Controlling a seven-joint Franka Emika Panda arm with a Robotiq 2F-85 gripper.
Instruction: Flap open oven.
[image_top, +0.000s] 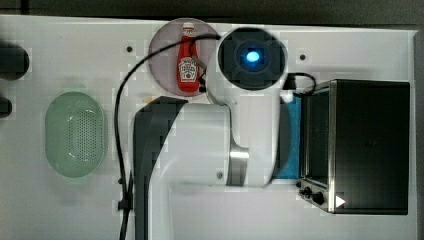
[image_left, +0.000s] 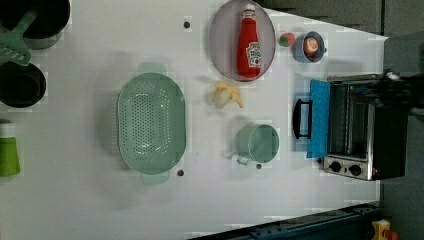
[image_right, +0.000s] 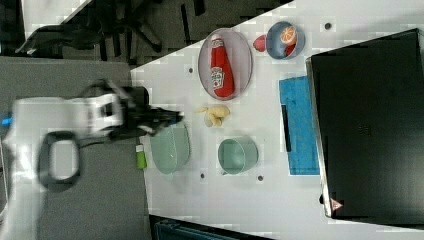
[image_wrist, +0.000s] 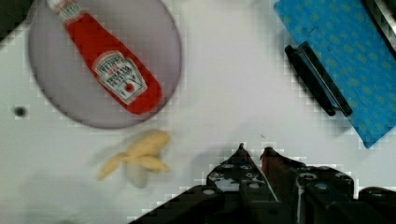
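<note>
- One oven, black with a silver front frame, stood at the left view's right edge of the white worktop, its knobs at the lower end of the frame.
- Its blue-tinted door lay folded down flat toward the middle of the worktop, with the black handle on its outer edge; in the right view the same blue door lay just beside the black oven body.
- Narrow was the gap between the jaws of the gripper in the wrist view: the two pointed tips stood close together with nothing between them, above bare worktop and apart from the door handle.
- A ketchup bottle lay on a grey plate near the far side, and a peeled banana lay just beside that plate.
- A green colander sat well apart from the oven, with a green cup between the two.
- A blue bowl holding an orange fruit stood near the oven's upper corner in the left view, a small red fruit just beside it.
- The white arm stretched across the middle of the top view.
</note>
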